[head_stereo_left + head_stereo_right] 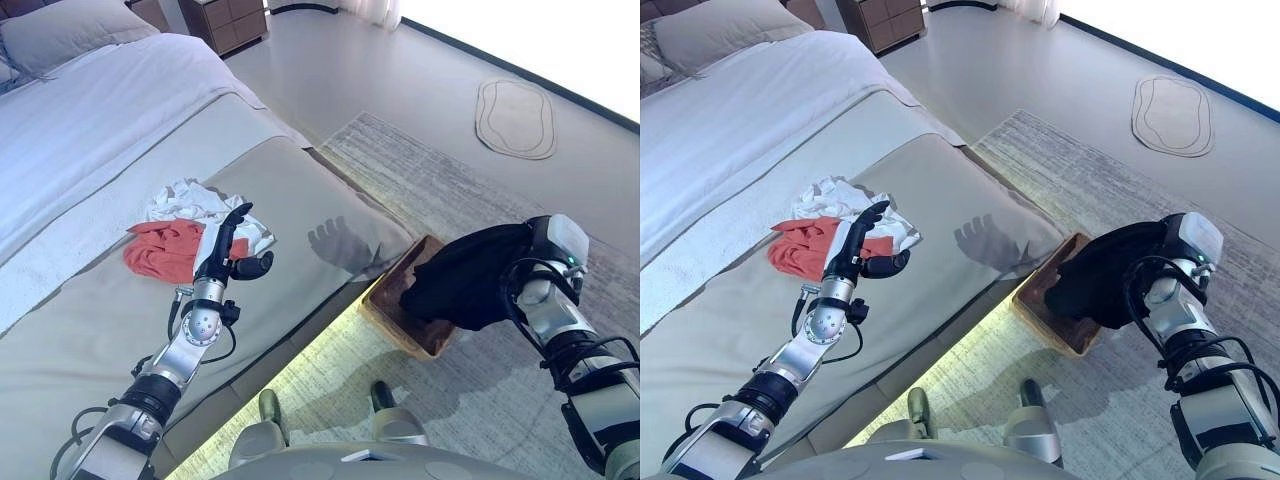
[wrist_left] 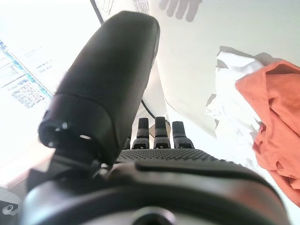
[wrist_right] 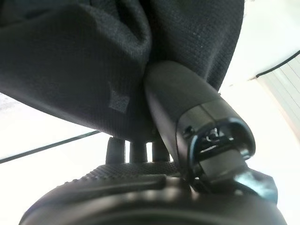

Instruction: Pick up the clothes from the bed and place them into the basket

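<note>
Right hand (image 1: 535, 262) pinches black garment (image 1: 465, 275) over basket (image 1: 395, 320) rim; left hand (image 1: 222, 250) spread.

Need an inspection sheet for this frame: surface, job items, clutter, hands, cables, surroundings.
Surface: bed with a beige cover at the foot end, white sheet further up.
Job's things: orange garment and white garment bunched together on the bed; black garment held over the wicker basket, which stands on the rug by the bed.
Clutter: nothing seen.
Hands: left hand open, over the bed beside the two garments, holding nothing; right hand shut on the black garment.
Cables: black cables along both robot arms.
Surroundings: grey rug, small oval mat, wooden nightstand, pillow.
</note>
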Controlling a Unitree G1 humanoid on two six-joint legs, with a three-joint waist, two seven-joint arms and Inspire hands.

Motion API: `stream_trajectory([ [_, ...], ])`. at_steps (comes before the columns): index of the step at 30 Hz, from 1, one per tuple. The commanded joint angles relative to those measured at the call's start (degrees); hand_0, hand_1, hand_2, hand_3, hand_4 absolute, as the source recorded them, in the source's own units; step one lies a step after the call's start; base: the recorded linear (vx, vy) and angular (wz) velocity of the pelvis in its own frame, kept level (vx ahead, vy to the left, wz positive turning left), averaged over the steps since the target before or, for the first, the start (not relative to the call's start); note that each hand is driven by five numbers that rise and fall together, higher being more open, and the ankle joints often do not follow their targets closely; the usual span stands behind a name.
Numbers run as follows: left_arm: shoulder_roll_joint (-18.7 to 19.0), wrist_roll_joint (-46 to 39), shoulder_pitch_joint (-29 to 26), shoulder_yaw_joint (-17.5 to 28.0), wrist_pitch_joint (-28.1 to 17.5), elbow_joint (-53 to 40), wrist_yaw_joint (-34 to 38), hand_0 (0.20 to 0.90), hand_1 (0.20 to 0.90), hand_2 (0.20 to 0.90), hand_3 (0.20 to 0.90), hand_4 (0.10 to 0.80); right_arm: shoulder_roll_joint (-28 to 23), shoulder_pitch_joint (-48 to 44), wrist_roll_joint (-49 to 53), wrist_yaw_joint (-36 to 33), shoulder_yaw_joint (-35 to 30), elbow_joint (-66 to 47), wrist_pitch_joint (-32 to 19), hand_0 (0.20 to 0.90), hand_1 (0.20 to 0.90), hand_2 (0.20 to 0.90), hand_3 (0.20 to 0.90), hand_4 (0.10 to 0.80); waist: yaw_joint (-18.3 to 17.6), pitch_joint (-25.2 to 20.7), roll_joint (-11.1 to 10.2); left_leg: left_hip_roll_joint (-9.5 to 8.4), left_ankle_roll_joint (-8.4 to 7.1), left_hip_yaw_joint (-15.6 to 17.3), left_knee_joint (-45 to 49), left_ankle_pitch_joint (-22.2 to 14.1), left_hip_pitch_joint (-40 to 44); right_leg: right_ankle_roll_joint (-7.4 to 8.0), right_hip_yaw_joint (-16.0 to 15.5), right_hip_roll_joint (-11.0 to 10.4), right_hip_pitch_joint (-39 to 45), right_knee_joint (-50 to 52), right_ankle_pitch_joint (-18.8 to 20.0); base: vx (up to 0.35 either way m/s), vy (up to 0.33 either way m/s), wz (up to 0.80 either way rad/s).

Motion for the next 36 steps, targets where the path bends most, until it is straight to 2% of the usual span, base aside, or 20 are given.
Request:
stream_trajectory([
  [1, 0.3, 1.6, -4.9, -1.1, -3.8, 0.6, 2.6, 0.900, 0.900, 0.900, 0.900, 0.800, -4.7, -9.1, -5.1, -3.2, 2.3, 1.7, -3.8, 0.300, 0.300, 0.300, 0.200, 0.100, 2.1, -4.7, 0.1, 2.73, -1.03, -0.8, 0.2, -7.0, 4.4, -1.36, -0.9, -1.1, -3.4, 3.0, 1.1, 0.000, 0.000, 0.00],
  [2, 0.5, 1.5, -4.7, -1.1, -3.9, 0.5, 2.5, 0.900, 0.900, 0.900, 0.900, 0.800, -4.7, -9.3, -5.2, -2.9, 2.7, 2.2, -3.4, 0.326, 0.326, 0.326, 0.230, 0.130, 2.3, -4.7, 0.2, 2.72, -1.09, -0.9, 0.2, -6.9, 4.3, -1.36, -1.0, -1.2, -3.4, 2.9, 1.1, 0.000, 0.000, 0.00],
  [3, 0.7, 1.4, -4.5, -1.0, -3.9, 0.2, 2.4, 0.900, 0.900, 0.900, 0.900, 0.800, -4.6, -9.2, -4.8, -2.9, 2.8, 2.5, -3.2, 0.900, 0.900, 0.900, 0.900, 0.800, 2.4, -4.6, 0.2, 2.75, -1.12, -1.0, 0.2, -6.8, 4.2, -1.36, -1.1, -1.2, -3.5, 2.9, 1.2, 0.000, 0.000, 0.00],
  [13, 1.1, 1.2, -3.9, -1.1, -4.2, -0.4, 2.3, 0.900, 0.900, 0.900, 0.900, 0.800, -3.3, -7.0, -5.3, -2.4, 3.2, 2.9, -3.3, 0.900, 0.900, 0.900, 0.900, 0.800, 2.6, -4.2, 0.4, 2.81, -1.05, -1.3, 0.2, -6.6, 3.8, -1.38, -1.6, -1.3, -3.6, 2.8, 1.3, -0.002, -0.006, 0.01],
  [26, 1.3, 1.5, -2.6, -0.4, -4.4, -0.8, 2.5, 0.900, 0.900, 0.900, 0.900, 0.800, -2.4, -2.8, -8.2, 1.6, 3.4, 1.6, -2.1, 0.900, 0.900, 0.900, 0.900, 0.800, 2.6, -4.4, -0.2, 3.15, -1.10, -1.0, 0.2, -6.3, 3.8, -1.31, -1.9, -1.2, -3.4, 2.4, 1.4, 0.000, 0.000, 0.00],
  [36, 1.1, 0.6, -2.6, -0.4, -3.8, -0.1, 3.4, 0.900, 0.900, 0.900, 0.900, 0.800, -4.5, -5.0, -8.9, -0.8, 4.2, -3.3, -2.8, 0.900, 0.900, 0.900, 0.900, 0.800, 3.4, -4.4, -0.4, 3.08, -1.08, -2.0, 0.2, -6.2, 3.7, -1.47, -2.5, -1.2, -2.7, 2.2, 1.3, -0.001, 0.006, 0.02],
])
